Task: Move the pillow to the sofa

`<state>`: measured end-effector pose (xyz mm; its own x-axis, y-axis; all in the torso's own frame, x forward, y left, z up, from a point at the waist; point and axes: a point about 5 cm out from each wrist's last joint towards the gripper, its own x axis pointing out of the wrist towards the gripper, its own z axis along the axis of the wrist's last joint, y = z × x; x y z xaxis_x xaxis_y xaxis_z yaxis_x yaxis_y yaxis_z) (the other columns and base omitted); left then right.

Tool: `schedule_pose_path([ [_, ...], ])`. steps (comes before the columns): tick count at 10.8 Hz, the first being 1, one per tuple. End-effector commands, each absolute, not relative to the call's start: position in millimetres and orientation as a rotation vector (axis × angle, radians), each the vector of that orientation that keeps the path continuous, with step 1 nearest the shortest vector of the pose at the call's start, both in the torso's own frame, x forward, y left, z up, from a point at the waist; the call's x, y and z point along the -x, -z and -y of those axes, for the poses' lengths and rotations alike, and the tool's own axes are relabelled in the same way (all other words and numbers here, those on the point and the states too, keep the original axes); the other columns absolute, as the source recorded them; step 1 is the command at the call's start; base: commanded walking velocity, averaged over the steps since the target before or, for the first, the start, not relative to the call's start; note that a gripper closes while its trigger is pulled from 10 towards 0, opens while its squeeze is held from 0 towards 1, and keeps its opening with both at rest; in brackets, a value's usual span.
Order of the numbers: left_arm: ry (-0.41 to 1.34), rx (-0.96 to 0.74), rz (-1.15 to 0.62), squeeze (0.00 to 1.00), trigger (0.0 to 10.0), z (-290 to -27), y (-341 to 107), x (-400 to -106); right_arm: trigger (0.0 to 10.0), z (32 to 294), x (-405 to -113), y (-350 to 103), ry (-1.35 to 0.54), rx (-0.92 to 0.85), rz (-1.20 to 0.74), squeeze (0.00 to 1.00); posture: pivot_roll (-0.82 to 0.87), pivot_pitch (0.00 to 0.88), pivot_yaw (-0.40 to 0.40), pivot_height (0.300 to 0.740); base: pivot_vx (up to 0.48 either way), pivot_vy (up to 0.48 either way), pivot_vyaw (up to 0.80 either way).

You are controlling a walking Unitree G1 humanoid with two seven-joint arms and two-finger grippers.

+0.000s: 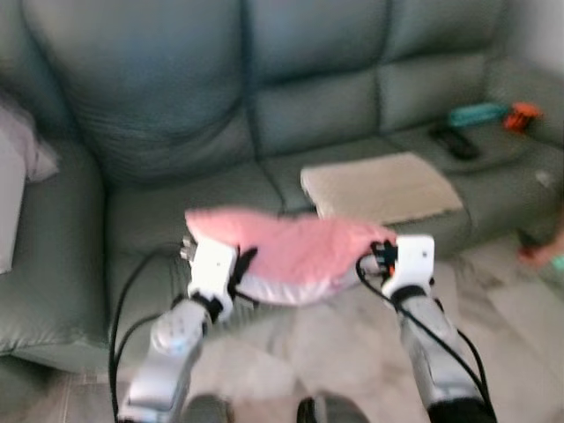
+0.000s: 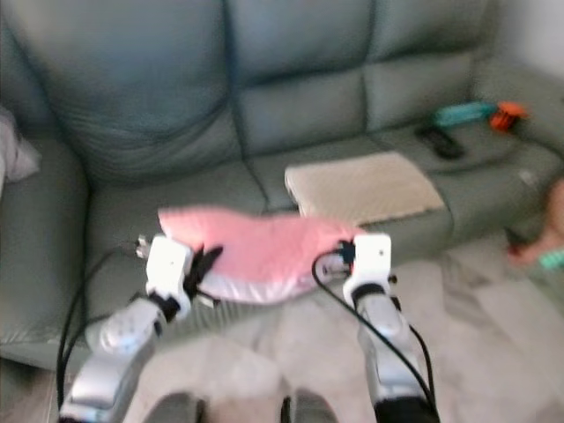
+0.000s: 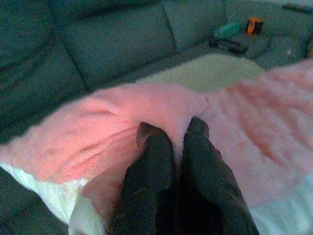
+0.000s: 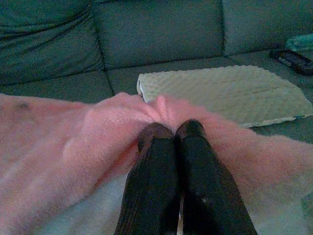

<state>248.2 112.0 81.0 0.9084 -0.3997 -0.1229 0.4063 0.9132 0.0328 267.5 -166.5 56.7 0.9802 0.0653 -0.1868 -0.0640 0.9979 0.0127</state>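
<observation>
A fluffy pink pillow point(image 1: 300, 251) with a white underside hangs in the air between my two arms, just in front of the grey-green sofa point(image 1: 264, 115). My left gripper point(image 3: 173, 134) is shut on the pillow's left end. My right gripper point(image 4: 171, 132) is shut on its right end. In the head views the pillow covers the sofa's front edge, with the left wrist point(image 1: 211, 273) and right wrist point(image 1: 407, 264) at its two sides.
A beige mat point(image 1: 381, 187) lies on the sofa's middle seat. A dark remote point(image 1: 454, 141) and teal and orange objects point(image 1: 493, 115) lie at the far right. Pale fabric point(image 1: 22, 167) rests on the left armrest. Light floor point(image 1: 308, 344) lies below.
</observation>
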Motion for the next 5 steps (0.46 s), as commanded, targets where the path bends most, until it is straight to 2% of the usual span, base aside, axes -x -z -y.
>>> schedule_pose_path([
  [1,0.342,-0.091,-0.079,0.0,10.0,-122.9,-85.1,-249.5,10.0,159.2,-270.7,-63.4,-0.086,-0.01,-0.158,0.0,0.01,0.1,-0.068,0.74,0.0,0.0,-0.53],
  [4,0.259,-0.084,-0.09,0.0,10.0,-132.0,-82.1,-249.3,10.0,152.5,-270.0,-64.4,-0.144,0.001,-0.147,0.0,0.02,0.097,-0.074,0.74,0.0,0.0,0.0],
  [5,0.248,-0.09,-0.085,0.0,10.0,-131.5,-82.7,-250.6,10.0,150.3,-271.4,-66.4,-0.156,0.011,-0.138,0.0,0.02,0.098,-0.074,0.74,0.0,0.0,0.8],
])
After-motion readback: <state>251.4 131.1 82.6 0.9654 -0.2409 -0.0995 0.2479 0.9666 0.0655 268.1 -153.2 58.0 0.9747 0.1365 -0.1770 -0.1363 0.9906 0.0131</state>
